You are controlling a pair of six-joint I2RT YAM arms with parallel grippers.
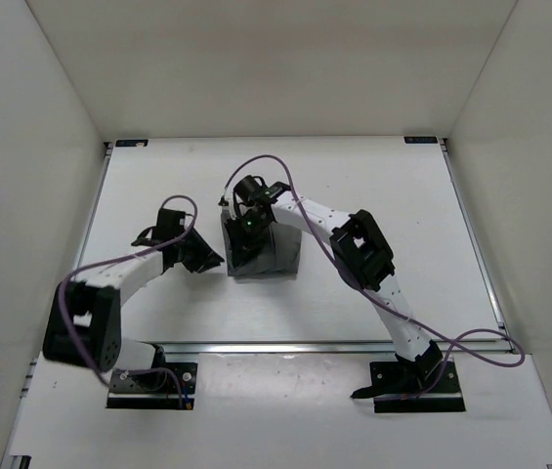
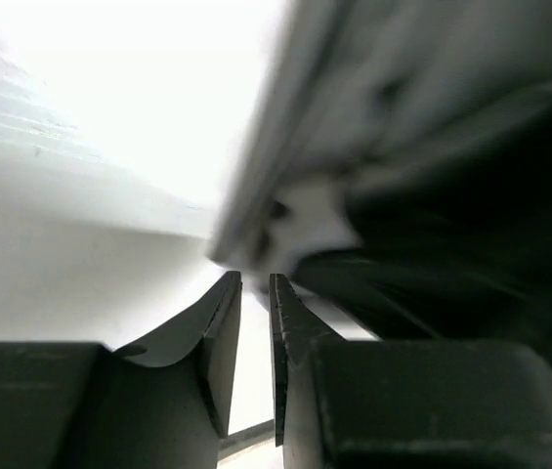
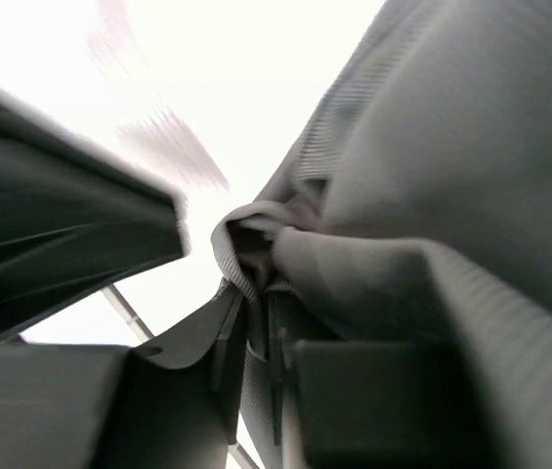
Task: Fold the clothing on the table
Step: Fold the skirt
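The clothing (image 1: 268,252) is a dark grey ribbed garment, bunched into a compact pile in the middle of the white table (image 1: 383,186). My right gripper (image 1: 245,221) is over the pile's near left corner. In the right wrist view this gripper (image 3: 256,298) is shut on a bunched fold of the clothing (image 3: 432,166). My left gripper (image 1: 207,258) sits just left of the pile, low to the table. Seen from the left wrist, its jaws (image 2: 256,281) stand a narrow gap apart with only white table between them. The clothing (image 2: 471,234) is a blur to the right there.
White walls (image 1: 31,166) enclose the table on three sides. A metal rail (image 1: 295,345) runs along the near edge, with both arm bases (image 1: 153,383) on its near side. A purple cable (image 1: 471,342) trails from the right arm.
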